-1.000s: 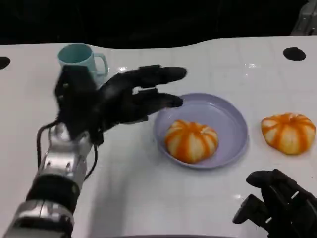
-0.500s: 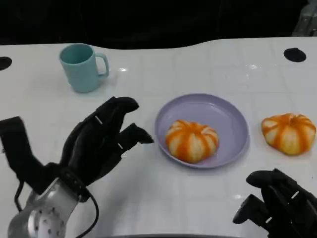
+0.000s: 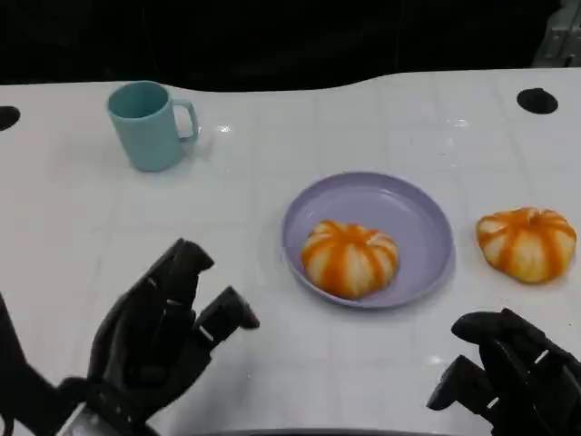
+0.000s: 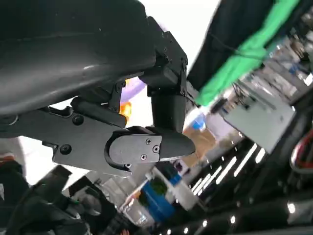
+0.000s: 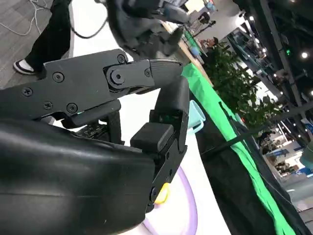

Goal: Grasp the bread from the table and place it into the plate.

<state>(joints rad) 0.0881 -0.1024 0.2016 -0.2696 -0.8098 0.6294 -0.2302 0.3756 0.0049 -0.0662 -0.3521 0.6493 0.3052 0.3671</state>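
White tiled table (image 3: 272,381) under a dark backdrop; two black round marks sit near its far edge. We log one bread (image 3: 349,258) lying inside the lilac plate (image 3: 427,213), toward its near-left side, and a second bread (image 3: 527,242) on the bare table just right of the plate, apart from its rim. A teal mug (image 3: 148,123) stands well to the far left.

Change since a second ago: the left hand (image 3: 163,331), which then reached out level with the plate's left rim, has pulled back to the near-left corner. It holds nothing, fingers nearly closed. We read this as a release completed, so the one bread counts as placed; the other is still untouched.

The right hand (image 3: 513,377) rests at the near-right edge, empty, fingers partly curled. It is cut off by the frame, so we cannot tell its full pose. Both wrist views are mostly blocked by hand shells; only slivers of plate and orange show.
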